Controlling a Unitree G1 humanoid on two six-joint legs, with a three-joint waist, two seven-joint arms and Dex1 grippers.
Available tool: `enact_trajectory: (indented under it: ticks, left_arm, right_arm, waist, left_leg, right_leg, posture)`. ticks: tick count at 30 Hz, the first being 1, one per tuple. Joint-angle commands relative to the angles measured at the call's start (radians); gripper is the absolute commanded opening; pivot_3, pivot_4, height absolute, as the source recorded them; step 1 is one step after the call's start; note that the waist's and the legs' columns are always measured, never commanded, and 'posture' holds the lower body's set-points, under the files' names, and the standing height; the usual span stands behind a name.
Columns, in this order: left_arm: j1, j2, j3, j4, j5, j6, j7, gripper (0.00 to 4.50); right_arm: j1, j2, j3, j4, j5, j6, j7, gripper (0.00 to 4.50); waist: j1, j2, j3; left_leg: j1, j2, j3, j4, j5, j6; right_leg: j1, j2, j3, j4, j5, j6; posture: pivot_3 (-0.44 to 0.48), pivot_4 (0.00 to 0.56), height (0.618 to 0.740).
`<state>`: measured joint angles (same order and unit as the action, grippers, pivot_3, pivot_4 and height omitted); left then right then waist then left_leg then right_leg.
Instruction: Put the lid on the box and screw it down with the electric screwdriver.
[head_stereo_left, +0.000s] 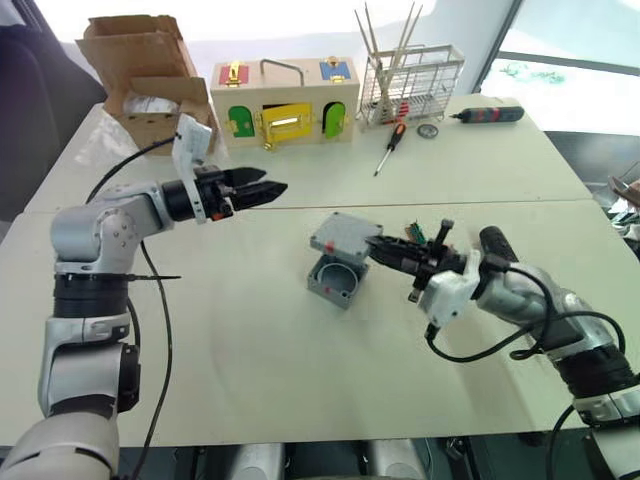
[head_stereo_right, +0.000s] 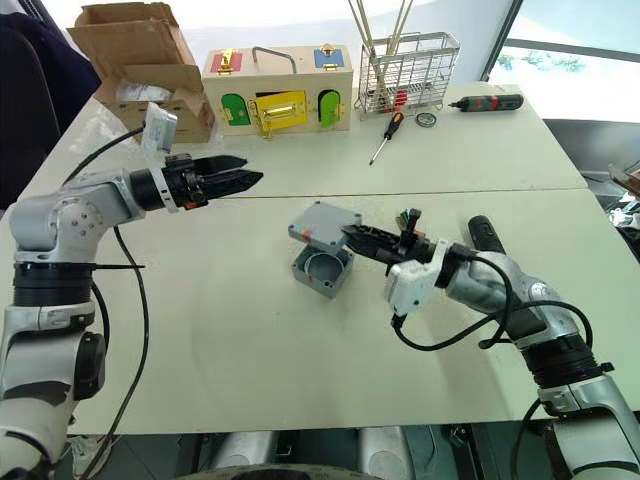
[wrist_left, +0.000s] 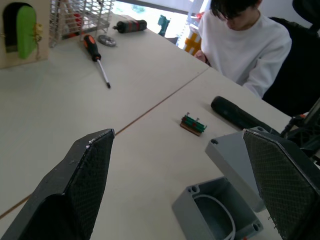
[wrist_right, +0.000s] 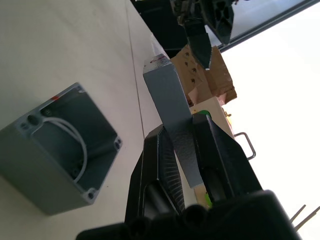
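Over the box (head_stereo_left: 337, 279), which sits open-topped on the table (head_stereo_left: 250, 350) with a white cable coiled inside, the lid (head_stereo_left: 345, 238) hangs tilted, its far edge raised and its near edge close to the box's rim. It is clamped edge-on between the jaws of the right gripper (head_stereo_left: 384, 248), as the right wrist view shows plainly. To seat it well, the lid should probably be levelled first, then squared so its corner holes sit over the box's corner posts, and lowered flat before the grip lets go; dropped at this tilt, it would likely slide off or land askew. Beyond the box on the right arm's side, the electric screwdriver (wrist_left: 239, 115) lies on the table near a small green terminal block (wrist_left: 193, 124), within likely reach for the screwing step to come. Well away from the box on the other side, the left gripper (head_stereo_left: 262, 189) hovers above the table with its jaws apart and holding nothing, pointed toward the box.
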<state>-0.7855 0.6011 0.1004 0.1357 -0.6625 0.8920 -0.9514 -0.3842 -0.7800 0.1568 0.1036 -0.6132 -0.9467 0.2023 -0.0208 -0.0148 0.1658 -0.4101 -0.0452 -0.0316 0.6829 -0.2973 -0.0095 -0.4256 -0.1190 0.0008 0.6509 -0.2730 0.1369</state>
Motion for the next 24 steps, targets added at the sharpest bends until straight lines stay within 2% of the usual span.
enact_trajectory:
  ticks: [1,4,13,24]
  left_arm:
    - [0.000,-0.022,-0.024,-0.039,-0.014,-0.006,-0.031,3.68]
    - [0.001,-0.040,-0.062,-0.053,-0.013,-0.004,-0.057,2.44]
    - [-0.006,-0.075,-0.212,-0.038,0.061,-0.092,-0.174,2.44]
    - [-0.042,-0.136,-0.300,0.089,0.168,-0.204,-0.257,2.44]
  right_arm:
    - [0.013,0.038,-0.035,0.005,-0.117,-0.037,-0.151,0.08]
    - [0.045,0.060,-0.021,-0.002,-0.173,-0.037,-0.203,0.08]
    - [0.084,0.085,0.007,0.010,-0.278,0.001,-0.306,0.08]
    - [0.090,0.071,0.071,0.041,-0.374,0.040,-0.400,0.08]
  waist:
    - [0.001,0.000,0.000]
    - [0.005,0.000,0.000]
    - [0.004,0.000,0.000]
    - [0.004,0.000,0.000]
  left_leg:
    - [0.000,0.000,0.000,0.000,0.000,0.000]
    - [0.000,0.001,0.000,0.000,0.000,0.000]
    - [0.000,0.000,0.000,0.000,0.000,0.000]
    - [0.000,0.000,0.000,0.000,0.000,0.000]
  right_leg:
    - [0.000,0.000,0.000,0.000,0.000,0.000]
    - [0.000,0.000,0.000,0.000,0.000,0.000]
    - [0.001,0.000,0.000,-0.001,0.000,0.000]
    - [0.002,0.000,0.000,-0.001,0.000,0.000]
  posture:
    - [0.000,0.150,0.730]
    - [0.000,0.150,0.730]
    - [0.000,0.150,0.730]
    - [0.000,0.150,0.730]
